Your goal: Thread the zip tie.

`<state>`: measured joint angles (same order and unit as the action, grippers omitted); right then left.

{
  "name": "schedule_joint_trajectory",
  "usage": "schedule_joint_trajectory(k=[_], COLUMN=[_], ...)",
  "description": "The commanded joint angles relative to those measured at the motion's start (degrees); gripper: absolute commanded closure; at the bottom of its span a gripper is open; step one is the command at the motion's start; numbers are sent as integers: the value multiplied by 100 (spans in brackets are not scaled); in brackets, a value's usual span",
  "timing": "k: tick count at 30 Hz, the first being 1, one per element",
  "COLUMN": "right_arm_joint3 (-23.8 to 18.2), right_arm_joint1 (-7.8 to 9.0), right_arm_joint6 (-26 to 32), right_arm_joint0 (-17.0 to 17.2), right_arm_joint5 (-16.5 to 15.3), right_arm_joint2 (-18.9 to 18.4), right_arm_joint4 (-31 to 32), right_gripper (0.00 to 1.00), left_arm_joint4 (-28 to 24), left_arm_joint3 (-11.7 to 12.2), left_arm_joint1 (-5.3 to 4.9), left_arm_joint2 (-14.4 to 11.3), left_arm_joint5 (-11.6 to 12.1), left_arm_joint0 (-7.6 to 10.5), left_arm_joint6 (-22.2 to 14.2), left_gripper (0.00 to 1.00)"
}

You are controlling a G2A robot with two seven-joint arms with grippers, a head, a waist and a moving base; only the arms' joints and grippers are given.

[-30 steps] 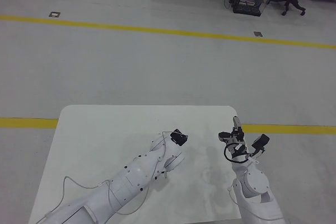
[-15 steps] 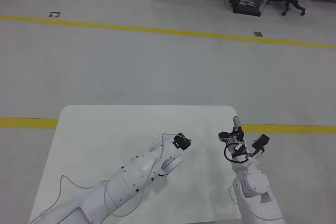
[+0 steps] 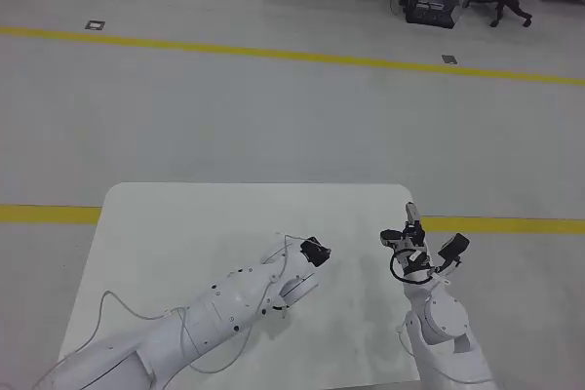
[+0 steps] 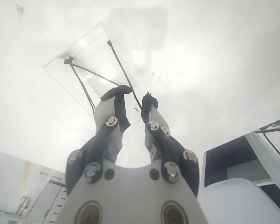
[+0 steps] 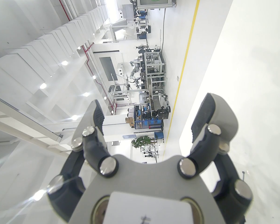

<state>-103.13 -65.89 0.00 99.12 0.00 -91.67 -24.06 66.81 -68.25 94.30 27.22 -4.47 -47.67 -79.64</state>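
The zip tie [image 4: 121, 66] lies straight on a clear plate [image 4: 88, 40]. Its long axis runs almost directly away from the left gripper [image 4: 134, 95]. The head is at the far end and the tail reaches back in between the fingertips. The coming move turns on that alignment: the strap points along the gripper's own reach, so the fingers would close across its width at the tail. They are parted only narrowly, with no clear gap on either side of the strap. I cannot tell whether either pad touches it, so I judge it not yet gripped.

A second tie [image 4: 68, 59] lies just beside the left gripper on the same plate. Its two strands spread from one head, and one strand passes close under one finger [image 4: 117, 93]. That strand could get caught if the fingers close off centre.

The right gripper [image 5: 151, 108] is well apart from the left gripper, over by the table [image 3: 175, 234] edge. Its fingers are spread wide around nothing and it points off toward the room. The left arm is plainly the nearer one for the pick. The right would have to come across before any threading of tail into head.
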Motion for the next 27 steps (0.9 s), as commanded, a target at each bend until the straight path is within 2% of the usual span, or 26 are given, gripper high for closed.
schedule_joint_trajectory(k=[1, 5, 18, 27], right_arm_joint3=[0, 0, 0, 0], right_arm_joint1=[0, 0, 0, 0], right_arm_joint6=[0, 0, 0, 0], right_arm_joint0=[0, 0, 0, 0], right_arm_joint5=[0, 0, 0, 0], right_arm_joint2=[0, 0, 0, 0], right_arm_joint4=[0, 0, 0, 0], right_gripper=[0, 0, 0, 0], left_arm_joint4=[-103, -287, -855, -1020], left_arm_joint3=[12, 16, -53, -104], left_arm_joint1=[-22, -73, -257, -324], left_arm_joint2=[-100, -276, -787, -1066], left_arm_joint5=[-56, -191, -572, -860], left_arm_joint0=[72, 225, 651, 864], left_arm_joint6=[0, 0, 0, 0], left_gripper=[84, 91, 90, 88])
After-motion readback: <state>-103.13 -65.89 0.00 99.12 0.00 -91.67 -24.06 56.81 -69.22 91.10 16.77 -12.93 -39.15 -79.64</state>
